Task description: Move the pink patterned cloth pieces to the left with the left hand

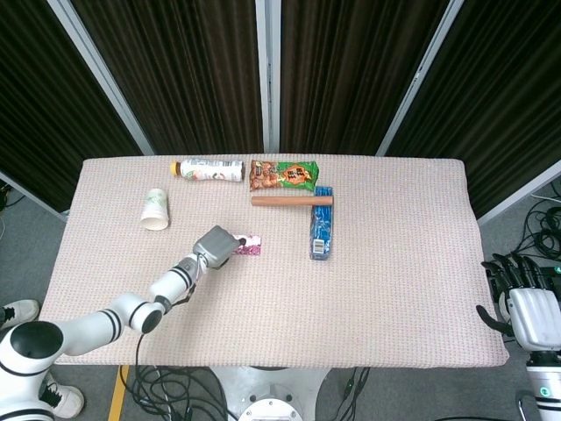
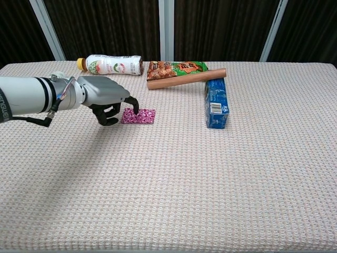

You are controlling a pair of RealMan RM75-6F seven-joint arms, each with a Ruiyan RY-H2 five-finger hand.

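The pink patterned cloth (image 1: 250, 245) (image 2: 142, 116) lies flat on the table, left of centre. My left hand (image 1: 217, 244) (image 2: 105, 96) is low over the table at the cloth's left edge. One fingertip (image 2: 136, 110) touches the cloth's left part, and the other fingers curl down onto the table beside it. Nothing is lifted. My right hand (image 1: 530, 314) hangs off the table's right front corner with its fingers apart and nothing in it. Only the head view shows it.
A drink bottle (image 1: 209, 169) (image 2: 113, 65) lies at the back, with a snack bag (image 1: 283, 174) (image 2: 176, 68) and a wooden stick (image 1: 292, 201) (image 2: 187, 79) to its right. A blue box (image 1: 322, 233) (image 2: 216, 104) lies right of the cloth. A paper cup (image 1: 155, 210) lies on its side at the left.
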